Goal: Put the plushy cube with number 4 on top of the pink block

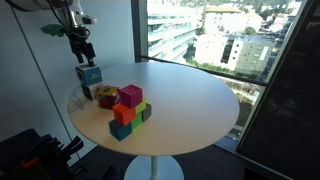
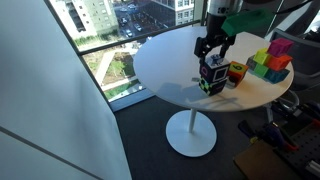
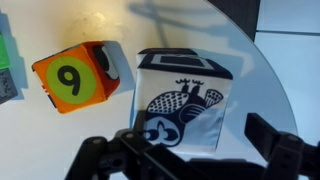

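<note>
Black-and-white plush cube (image 1: 90, 74) sits near table (image 1: 190, 100) edge; my gripper (image 1: 84, 57) hovers above it, jaws spread wide, holding nothing; pink block (image 1: 131, 96) tops the stack (image 1: 126, 118).

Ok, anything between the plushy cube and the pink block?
Only the multicoloured cube, on the table between the plushy cube and the pink block. The pink block's top looks bare; gripper hangs above the plushy cube.

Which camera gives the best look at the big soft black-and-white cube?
The wrist view: the plushy cube sits large and close, its black-and-white animal picture clear. In both exterior views it is small, its faces less clear.
</note>
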You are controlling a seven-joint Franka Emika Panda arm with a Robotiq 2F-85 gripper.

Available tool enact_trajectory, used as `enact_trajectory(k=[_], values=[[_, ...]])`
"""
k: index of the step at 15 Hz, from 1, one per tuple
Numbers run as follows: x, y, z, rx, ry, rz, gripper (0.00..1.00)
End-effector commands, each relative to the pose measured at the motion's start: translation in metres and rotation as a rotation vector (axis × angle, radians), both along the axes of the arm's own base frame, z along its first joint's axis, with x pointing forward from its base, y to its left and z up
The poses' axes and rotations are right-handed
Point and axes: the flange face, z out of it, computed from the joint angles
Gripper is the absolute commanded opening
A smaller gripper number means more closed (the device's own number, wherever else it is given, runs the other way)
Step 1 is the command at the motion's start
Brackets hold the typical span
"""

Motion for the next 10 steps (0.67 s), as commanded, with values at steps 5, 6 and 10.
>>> enact_trajectory(k=[5, 6, 10], values=[[0.0049, -0.0031, 0.0077, -0.046, -0.010, 0.003, 1.00], [0.0047, -0.0030, 0.0065, -0.047, -0.009, 0.004, 1.00], [0.0033, -0.0014, 0.0038, -0.046, -0.003, 0.007, 1.00]])
